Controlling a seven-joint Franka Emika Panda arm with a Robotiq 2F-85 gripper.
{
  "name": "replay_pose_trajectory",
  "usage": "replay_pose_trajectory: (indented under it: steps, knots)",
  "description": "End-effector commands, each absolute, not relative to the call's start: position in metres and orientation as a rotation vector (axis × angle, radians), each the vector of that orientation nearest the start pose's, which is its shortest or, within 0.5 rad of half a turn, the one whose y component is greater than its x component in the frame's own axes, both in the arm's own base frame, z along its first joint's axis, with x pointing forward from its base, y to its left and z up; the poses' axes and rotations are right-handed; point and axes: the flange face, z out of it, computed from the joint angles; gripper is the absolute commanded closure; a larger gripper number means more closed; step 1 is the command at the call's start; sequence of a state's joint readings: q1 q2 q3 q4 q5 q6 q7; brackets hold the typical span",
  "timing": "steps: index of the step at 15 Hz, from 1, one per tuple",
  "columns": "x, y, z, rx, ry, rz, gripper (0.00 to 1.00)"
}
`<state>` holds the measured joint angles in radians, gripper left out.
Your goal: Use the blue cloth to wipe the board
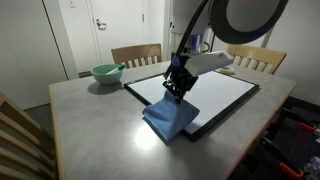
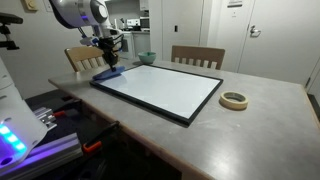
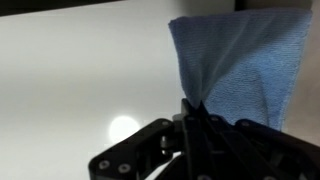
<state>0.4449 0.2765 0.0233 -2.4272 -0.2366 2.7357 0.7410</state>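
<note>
At the centre of an exterior view, the gripper is clenched on a gathered peak of the blue cloth. The rest of the cloth drapes over the lower-left edge of the board. It looks light, soft and limp, so pinching a bunched fold seems the best hold.

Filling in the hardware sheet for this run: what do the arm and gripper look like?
The arm has white, rounded tubular links with dark rings at the joints. The gripper is black and blocky. In the wrist view it shows matte black linkage bars with small pale pin heads. No markings can be made out at this resolution.
</note>
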Motion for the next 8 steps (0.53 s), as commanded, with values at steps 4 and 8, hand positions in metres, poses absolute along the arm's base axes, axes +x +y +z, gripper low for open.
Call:
replay_pose_trajectory:
  steps: [4,8]
  knots:
    - [0.470,0.164,0.169,-3.217,0.144,-0.210,0.99]
    - [0.480,0.140,0.154,-3.215,0.138,-0.168,0.99]
